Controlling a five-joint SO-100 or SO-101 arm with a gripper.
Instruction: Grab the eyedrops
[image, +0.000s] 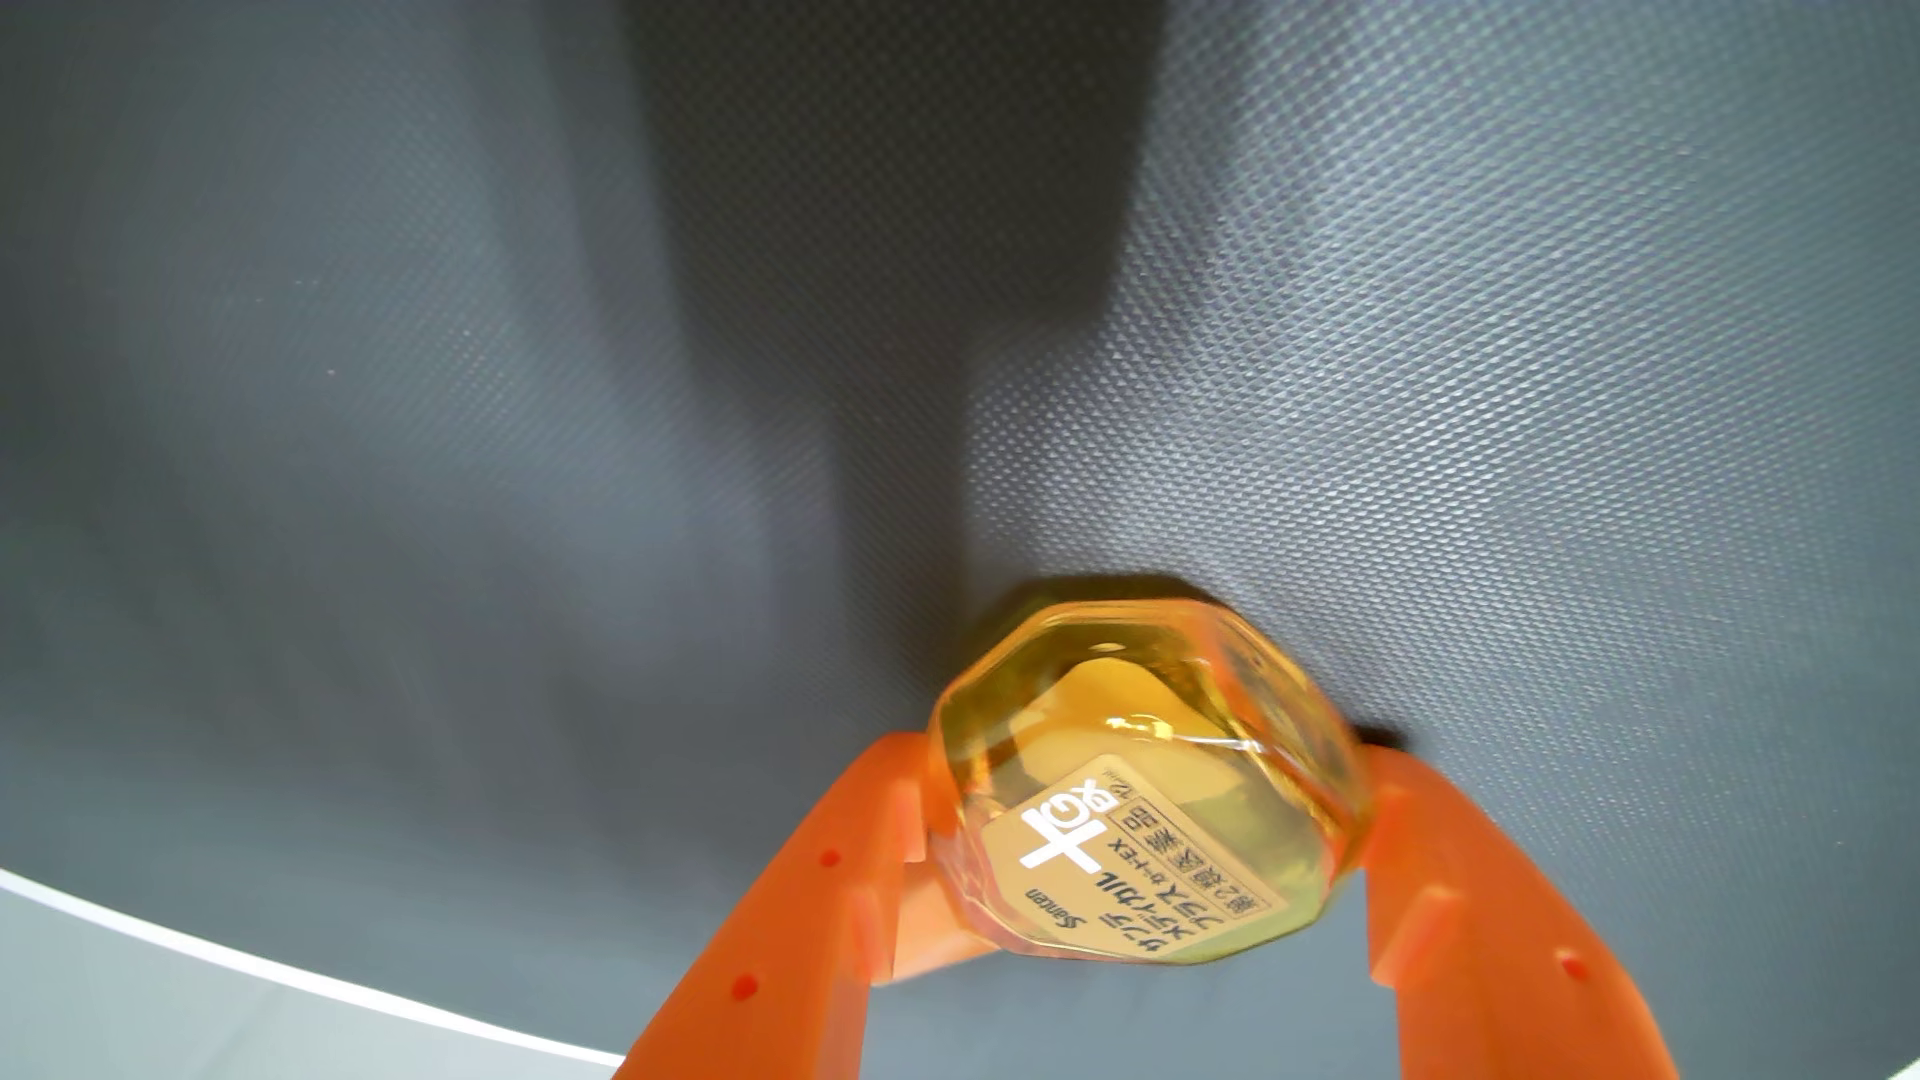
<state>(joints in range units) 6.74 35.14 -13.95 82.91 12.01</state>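
The eyedrops (1153, 831) are a small clear yellow faceted bottle with a beige label printed in Japanese, low and right of centre in the wrist view. My gripper (1143, 758) has orange fingers (831, 883) coming up from the bottom edge. One finger presses each side of the bottle, so the gripper is shut on it. The bottle's small dark shadow lies tight against its far end on the mat, so it is on the mat or just above it. The bottle's orange cap end shows at its lower left, beside the left finger.
A dark grey textured mat (1455, 363) spreads under everything. Its white-trimmed edge (260, 971) curves across the lower left, with a pale surface beyond. The arm's broad shadow (883, 260) falls down the middle of the mat.
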